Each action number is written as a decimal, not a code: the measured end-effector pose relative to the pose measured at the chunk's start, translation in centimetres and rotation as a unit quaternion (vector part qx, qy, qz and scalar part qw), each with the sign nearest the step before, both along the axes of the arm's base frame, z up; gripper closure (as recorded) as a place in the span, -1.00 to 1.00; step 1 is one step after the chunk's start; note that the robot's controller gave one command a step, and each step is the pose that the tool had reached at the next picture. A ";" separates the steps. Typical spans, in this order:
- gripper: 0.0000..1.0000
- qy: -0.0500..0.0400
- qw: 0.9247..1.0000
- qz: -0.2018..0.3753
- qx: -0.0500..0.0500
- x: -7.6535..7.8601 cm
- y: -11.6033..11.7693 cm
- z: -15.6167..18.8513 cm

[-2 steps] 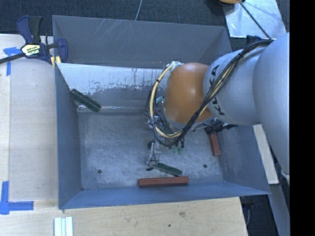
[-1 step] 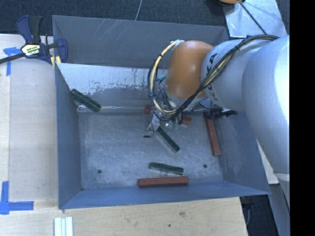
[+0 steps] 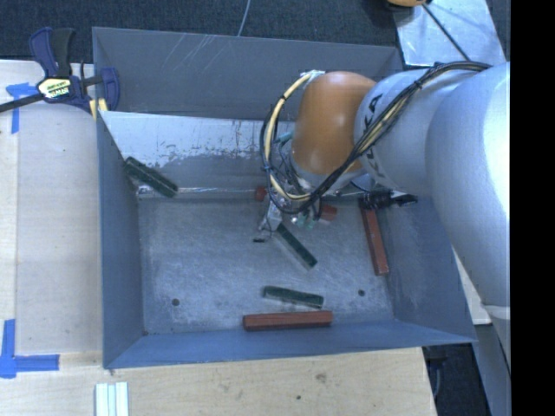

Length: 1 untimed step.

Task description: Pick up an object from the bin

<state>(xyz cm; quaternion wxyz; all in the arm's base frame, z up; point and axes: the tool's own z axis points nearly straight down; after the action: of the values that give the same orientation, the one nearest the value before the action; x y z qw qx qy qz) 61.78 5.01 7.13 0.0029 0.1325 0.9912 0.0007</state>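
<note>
My gripper (image 3: 274,218) hangs low over the middle of the bin, just below the arm's orange cover. A dark green bar (image 3: 297,250) lies slanted on the floor, its upper end right at the gripper's tip; whether the two touch is hidden. A small red piece (image 3: 260,194) sits just behind the gripper near the back wall. To the right lies a red-brown bar (image 3: 375,242), pointing front to back.
Another dark green bar (image 3: 293,296) and a long red-brown bar (image 3: 287,321) lie along the front wall. A third dark green bar (image 3: 150,178) leans in the back left corner. A black piece (image 3: 388,200) sits at the right, under the arm.
</note>
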 end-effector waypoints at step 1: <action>1.00 0.002 0.998 -0.056 0.000 -1.1 5.5 0.0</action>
<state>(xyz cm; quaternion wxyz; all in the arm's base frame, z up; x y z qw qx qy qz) 60.68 10.47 7.09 0.0007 0.1876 0.9822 0.0006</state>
